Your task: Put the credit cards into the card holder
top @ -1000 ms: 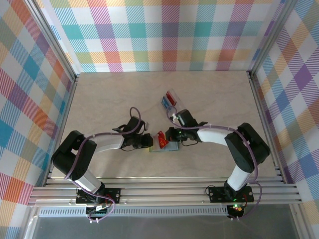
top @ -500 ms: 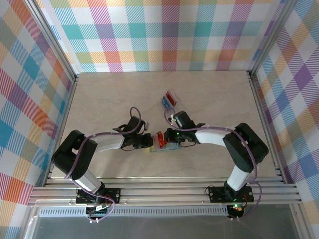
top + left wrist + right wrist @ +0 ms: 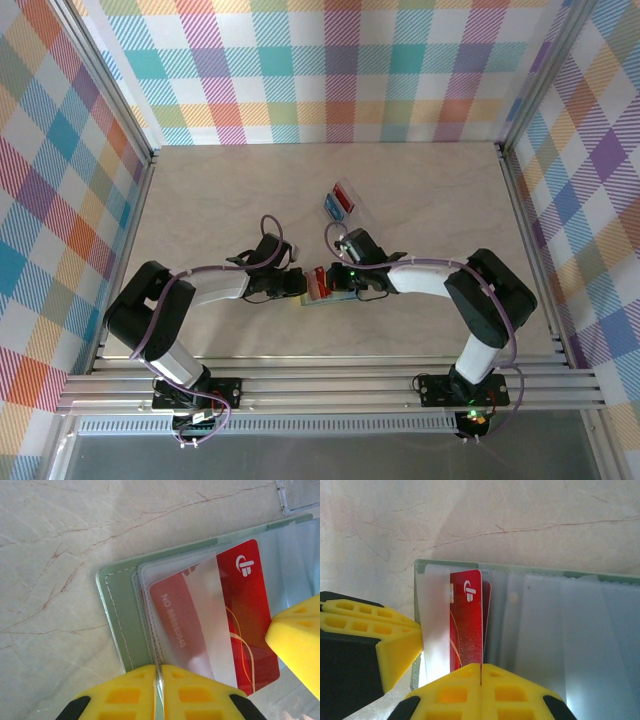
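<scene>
card holder (image 3: 117,605): lies open on the desk (image 3: 60,540), between both arms.
red card (image 3: 467,625): partly under a clear flap (image 3: 205,615).
left jaws: pinched tight on the card holder's clear flap.
right jaws: clamped on the red card.

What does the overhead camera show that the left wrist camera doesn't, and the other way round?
Overhead: the plaid walls and, farther back, a clear tray with a spare red card and a blue card. Left wrist: the white number printed on the red card, and the clear pocket sleeve lying over it. Both: that red card at the green card holder.
</scene>
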